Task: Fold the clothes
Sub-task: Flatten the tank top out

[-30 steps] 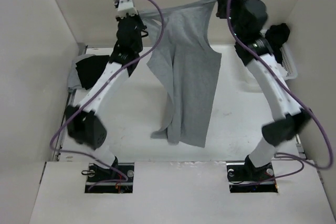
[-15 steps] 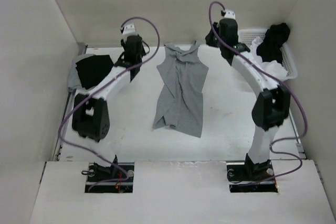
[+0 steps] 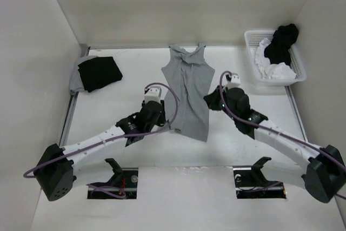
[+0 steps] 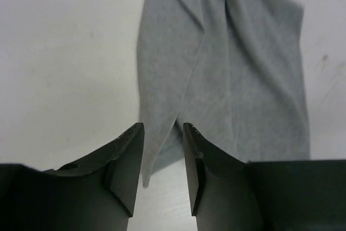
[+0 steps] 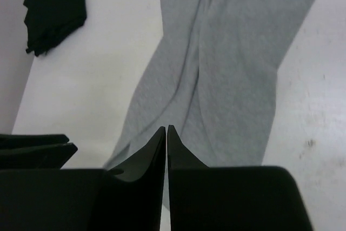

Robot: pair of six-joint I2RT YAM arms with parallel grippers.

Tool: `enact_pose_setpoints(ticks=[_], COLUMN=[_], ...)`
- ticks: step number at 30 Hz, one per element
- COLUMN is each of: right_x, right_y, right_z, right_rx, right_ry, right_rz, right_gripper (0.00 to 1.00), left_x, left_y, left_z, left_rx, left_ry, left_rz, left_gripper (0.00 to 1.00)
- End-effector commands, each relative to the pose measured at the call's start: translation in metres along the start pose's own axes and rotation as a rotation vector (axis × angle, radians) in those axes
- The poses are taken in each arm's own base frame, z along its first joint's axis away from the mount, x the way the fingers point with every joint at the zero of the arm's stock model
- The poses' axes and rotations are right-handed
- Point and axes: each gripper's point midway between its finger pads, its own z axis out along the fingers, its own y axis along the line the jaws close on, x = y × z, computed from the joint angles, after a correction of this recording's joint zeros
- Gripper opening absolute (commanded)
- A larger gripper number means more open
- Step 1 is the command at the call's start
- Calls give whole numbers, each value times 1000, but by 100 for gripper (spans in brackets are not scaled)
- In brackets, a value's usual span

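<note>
Both arms have dropped from their raised pose of a second ago, when the grey T-shirt (image 3: 187, 93) hung stretched between the two claws above the far edge. It now lies on the table (image 3: 130, 79), let go by both. The arms reach low over the near half of the table, one on each side of the garment.

The shirt lies as a long narrow strip down the middle of the table. Its neckline is bunched close to the far edge and its hem points toward the near edge, angled slightly right. Lengthwise creases and an overlapping flap run down it, so it is gathered in on itself rather than spread flat.

The left gripper (image 4: 163, 128) sits at the shirt's near left corner with its jaws parted and nothing clamped between them. The tip of that hem corner shows in the gap just beyond the fingertips, and whether the fingers touch the cloth is hard to judge from the wrist view. The right gripper (image 5: 166, 129) is beside the shirt's right edge, about halfway down its length. Its fingers are pressed together almost to touching, and no fabric shows between them.

A black garment (image 3: 99, 72) lies folded near the far left corner. A white basket (image 3: 248, 39) stands at the far right corner, holding white cloth with a dark item draped on top.
</note>
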Motion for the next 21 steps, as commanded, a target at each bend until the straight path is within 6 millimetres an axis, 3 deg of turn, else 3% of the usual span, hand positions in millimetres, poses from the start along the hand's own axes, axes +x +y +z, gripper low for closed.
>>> enact_pose_setpoints(ticks=[1,5,9,12,21], right_x=[6,50,85,95,98], right_y=[4,-13,-31,-36,-35], right_z=[-27,-55,-69,-71,-66], right_rx=[-42,-35,8,19,24], right_ry=[-70,-1,57,63,76], right_rz=[58,81,86,102,91], right_gripper=[8,15,22,23,24], left_x=[38,60,79,85,96], left_y=[11,6,8,15,16], left_z=[-11,-11,-9,-5,4], left_rx=[-20,27,29,10,6], left_ry=[89,160,218,222,251], left_rz=[-38,-44,-23,-16,11], left_gripper=[36,39,38,37,29])
